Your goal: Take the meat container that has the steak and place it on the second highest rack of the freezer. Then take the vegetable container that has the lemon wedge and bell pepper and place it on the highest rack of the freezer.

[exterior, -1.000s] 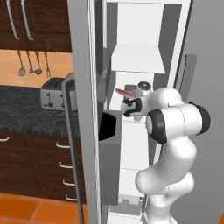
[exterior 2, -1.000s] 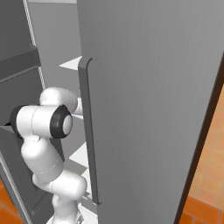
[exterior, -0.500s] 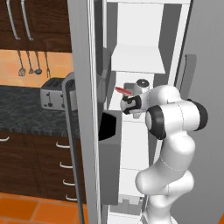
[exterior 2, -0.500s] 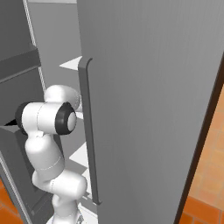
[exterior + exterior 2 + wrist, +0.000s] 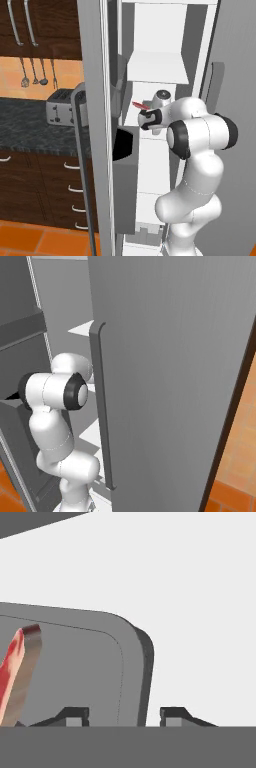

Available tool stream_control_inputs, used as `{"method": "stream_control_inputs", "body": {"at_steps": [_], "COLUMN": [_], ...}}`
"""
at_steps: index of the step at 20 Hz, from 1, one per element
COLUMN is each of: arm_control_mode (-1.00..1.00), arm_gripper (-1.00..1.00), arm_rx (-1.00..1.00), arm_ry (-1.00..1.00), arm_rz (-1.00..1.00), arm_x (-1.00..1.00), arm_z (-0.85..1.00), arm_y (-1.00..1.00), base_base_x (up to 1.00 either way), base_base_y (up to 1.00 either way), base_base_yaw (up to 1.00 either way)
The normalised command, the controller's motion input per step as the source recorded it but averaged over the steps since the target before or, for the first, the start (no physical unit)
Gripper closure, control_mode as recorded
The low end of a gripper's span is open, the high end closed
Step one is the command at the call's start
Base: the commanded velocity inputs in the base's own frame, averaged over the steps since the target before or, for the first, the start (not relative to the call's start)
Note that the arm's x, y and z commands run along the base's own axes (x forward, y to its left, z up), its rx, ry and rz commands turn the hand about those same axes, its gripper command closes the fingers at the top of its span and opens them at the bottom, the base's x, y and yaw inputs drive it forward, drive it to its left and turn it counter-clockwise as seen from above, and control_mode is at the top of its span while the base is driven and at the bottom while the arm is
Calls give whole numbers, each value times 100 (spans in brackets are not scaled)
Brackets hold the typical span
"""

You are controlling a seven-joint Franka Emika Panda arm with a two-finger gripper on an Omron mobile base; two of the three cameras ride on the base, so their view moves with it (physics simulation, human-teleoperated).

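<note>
Your gripper (image 5: 120,713) jaws stand parted astride the grey tray (image 5: 131,662) rim at lower centre, the steak (image 5: 14,672) lying far lower left.

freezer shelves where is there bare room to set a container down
The highest rack looks bare, bordered by the freezer back wall. Crowded below it: the steak in its grey tray and the gripper straddling the tray's rim.
</note>
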Motion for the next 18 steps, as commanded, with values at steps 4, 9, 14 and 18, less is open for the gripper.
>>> {"method": "stream_control_inputs", "body": {"at_steps": [4,9,14,18], "arm_control_mode": [-100,-100,-100,-100], "arm_gripper": [-100,-100,-100,-100], "arm_rx": [0,-1,0,0], "arm_ry": [0,-1,0,3], "arm_rz": [0,0,0,0], "arm_x": [0,-16,-22,-44], "arm_z": [0,7,36,19], "arm_y": [0,0,0,0], "base_base_x": [0,0,0,0], "base_base_y": [0,0,0,0], "base_base_yaw": [0,0,0,0]}}
